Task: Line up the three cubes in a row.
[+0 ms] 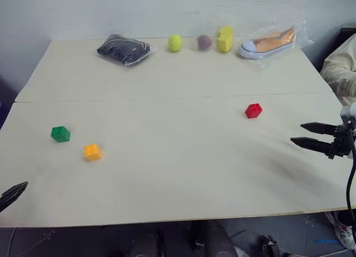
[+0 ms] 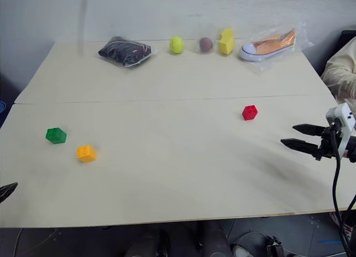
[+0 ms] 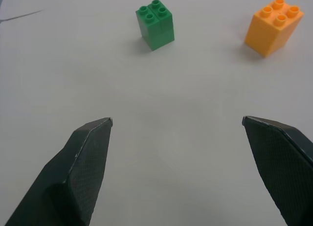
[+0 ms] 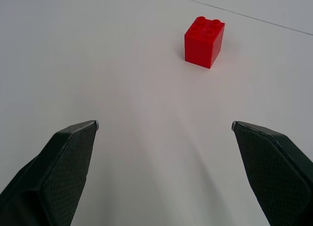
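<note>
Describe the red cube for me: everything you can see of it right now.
The red cube is a small, glossy plastic building block with four round studs on top in a two-by-two pattern. It sits upright on the pale table, studs up, on the robot's right side, just in front of the seam across the tabletop. It stands alone, with nothing touching it; the green and orange cubes are far off on the left. The right gripper is open and aimed toward it but well short of it.
</note>
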Robot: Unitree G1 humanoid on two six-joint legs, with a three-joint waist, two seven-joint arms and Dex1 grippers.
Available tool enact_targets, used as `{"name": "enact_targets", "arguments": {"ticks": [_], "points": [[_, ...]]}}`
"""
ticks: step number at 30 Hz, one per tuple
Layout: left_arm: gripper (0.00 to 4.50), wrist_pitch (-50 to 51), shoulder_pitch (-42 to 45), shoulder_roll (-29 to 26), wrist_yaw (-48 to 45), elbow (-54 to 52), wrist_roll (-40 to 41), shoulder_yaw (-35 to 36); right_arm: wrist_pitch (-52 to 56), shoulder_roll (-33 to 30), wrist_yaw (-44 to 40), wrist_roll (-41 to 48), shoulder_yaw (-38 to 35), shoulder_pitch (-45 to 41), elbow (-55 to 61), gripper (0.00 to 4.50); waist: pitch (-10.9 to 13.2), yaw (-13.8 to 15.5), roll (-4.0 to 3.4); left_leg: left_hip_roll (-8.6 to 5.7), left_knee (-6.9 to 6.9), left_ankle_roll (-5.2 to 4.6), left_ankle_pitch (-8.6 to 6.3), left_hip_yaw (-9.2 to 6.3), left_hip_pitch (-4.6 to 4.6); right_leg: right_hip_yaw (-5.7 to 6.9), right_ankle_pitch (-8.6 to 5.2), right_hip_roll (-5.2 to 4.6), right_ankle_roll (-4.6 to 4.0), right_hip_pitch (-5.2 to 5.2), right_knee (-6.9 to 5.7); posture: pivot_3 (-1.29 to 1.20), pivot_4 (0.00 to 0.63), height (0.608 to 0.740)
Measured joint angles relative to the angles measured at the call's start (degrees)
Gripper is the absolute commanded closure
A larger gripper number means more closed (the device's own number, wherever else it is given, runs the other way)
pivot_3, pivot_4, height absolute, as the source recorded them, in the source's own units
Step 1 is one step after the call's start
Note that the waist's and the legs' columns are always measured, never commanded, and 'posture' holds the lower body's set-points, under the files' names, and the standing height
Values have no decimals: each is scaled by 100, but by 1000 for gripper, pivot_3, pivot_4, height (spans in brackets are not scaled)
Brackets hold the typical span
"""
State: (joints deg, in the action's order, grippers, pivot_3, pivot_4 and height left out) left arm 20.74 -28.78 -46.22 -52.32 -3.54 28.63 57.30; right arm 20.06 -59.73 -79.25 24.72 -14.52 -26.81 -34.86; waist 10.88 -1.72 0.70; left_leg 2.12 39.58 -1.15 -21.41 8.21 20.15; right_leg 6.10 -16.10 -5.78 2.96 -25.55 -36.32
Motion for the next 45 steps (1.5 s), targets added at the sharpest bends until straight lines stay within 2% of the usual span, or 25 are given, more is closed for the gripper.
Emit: {"name": "enact_targets", "arguments": {"ticks": [16,23,26,30,36,45], "points": [[24,63,216,2,326,-16,-76,-207,243,4,494,67,-220,167,567,0,1,1,-3,0,-1,3,-1,1,0,0,0,1,0,-1,-1,0,150,740],[24,653,723,-115,414,-493,178,-508,431,236,924,158,-255,156,1109,0,1,15,-2,0,2,4,1,1,0,-1,0,0,1,-1,-11,0,150,740],[24,1032,1224,-290,420,-946,503,-866,591,477,1429,137,-252,-5,1398,0,1,19,-2,-1,4,5,2,1,-1,-2,0,0,1,0,-15,0,150,740],[24,1623,2305,-561,339,-1892,1263,-1980,745,1234,2512,-106,11,-557,1653,0,1,8,-2,-1,8,12,6,2,2,-5,1,6,1,-3,-23,0,150,740],[24,2517,3455,-957,180,-2614,2446,-2964,620,2226,4232,-629,163,-1249,1154,0,2,-42,-4,3,8,17,21,14,9,-15,1,30,1,-14,-52,0,150,740],[24,2672,4406,-1120,18,-2677,2609,-3774,430,2920,5111,-954,282,-1503,345,0,4,-5,-7,0,26,13,26,13,8,-18,1,32,1,-9,-57,0,150,740]]}}
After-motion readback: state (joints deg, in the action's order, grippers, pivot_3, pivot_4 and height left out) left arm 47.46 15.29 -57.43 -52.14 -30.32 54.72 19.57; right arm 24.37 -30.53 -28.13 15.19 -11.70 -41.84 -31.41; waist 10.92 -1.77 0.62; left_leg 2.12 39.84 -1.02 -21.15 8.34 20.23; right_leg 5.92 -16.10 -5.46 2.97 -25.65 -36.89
